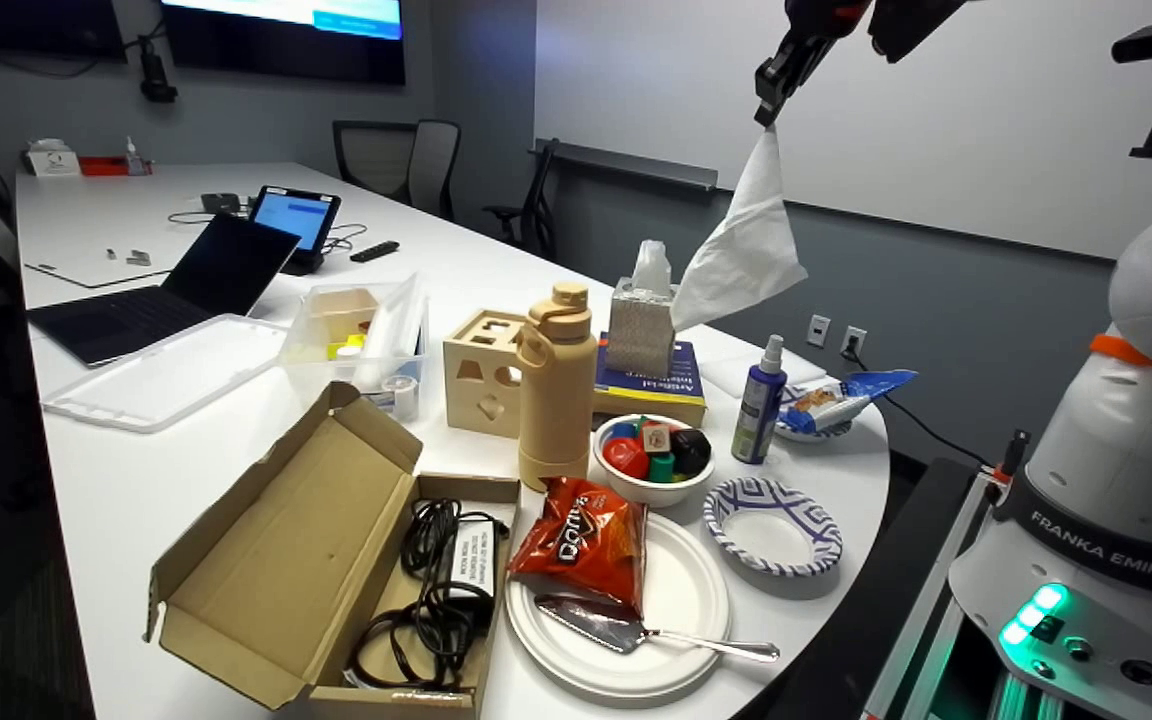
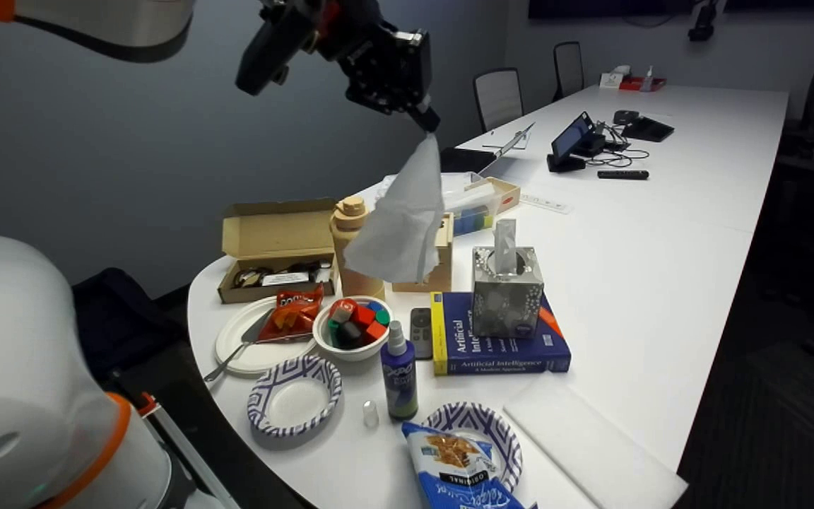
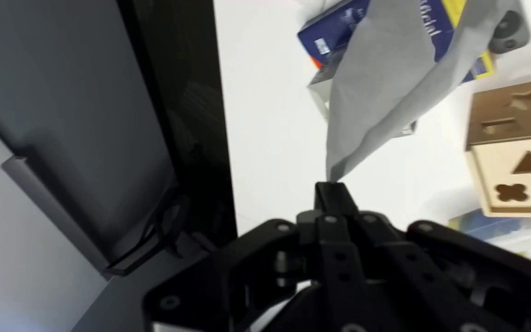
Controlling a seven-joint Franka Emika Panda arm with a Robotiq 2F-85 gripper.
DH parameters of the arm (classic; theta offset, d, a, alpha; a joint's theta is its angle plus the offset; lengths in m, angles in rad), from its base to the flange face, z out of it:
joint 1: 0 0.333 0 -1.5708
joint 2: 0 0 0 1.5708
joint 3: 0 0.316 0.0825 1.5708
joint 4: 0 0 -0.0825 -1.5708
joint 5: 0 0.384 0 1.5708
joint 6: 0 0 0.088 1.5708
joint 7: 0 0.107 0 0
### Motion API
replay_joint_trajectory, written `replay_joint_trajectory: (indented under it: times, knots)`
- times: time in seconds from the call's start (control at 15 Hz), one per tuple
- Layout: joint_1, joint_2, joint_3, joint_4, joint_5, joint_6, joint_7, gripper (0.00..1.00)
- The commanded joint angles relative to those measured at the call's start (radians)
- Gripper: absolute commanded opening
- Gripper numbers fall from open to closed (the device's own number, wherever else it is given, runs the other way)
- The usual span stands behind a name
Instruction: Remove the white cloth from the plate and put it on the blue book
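1. Hanging above the tabletop (image 2: 640,304), the white cloth (image 1: 748,235) is being clamped by the gripper (image 1: 767,114).
2. The blue book (image 2: 502,353) is carrying the tissue box (image 2: 506,304).
3. The patterned plate (image 2: 295,403) is lying near the white plate (image 2: 277,355).

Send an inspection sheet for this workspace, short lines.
Surface: white table, crowded at one end.
White cloth: hanging in the air.
Plate: patterned, on the table, cloth off it.
Blue book: flat, under a tissue box.
Clutter: bottle, bowl, red bag, cardboard box, laptop; blue bag on a matching plate.
Gripper: shut on the cloth.
Cables: black ones in the cardboard box, others near the tablet.
Surroundings: chairs, whiteboard, wall screen.
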State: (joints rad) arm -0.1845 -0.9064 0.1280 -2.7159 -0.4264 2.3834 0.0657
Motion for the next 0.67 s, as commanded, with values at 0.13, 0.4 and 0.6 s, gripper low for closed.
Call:
replay_joint_trajectory:
  times: [0.13,0.4,0.6]
  knots:
    - [-0.358,0.237,0.131,0.008,-0.361,0.252,0.274,0.0]
    - [-0.542,0.395,0.247,0.066,-0.59,0.251,0.517,0.0]
    - [-0.603,0.501,0.313,0.108,-0.665,0.224,0.629,0.0]
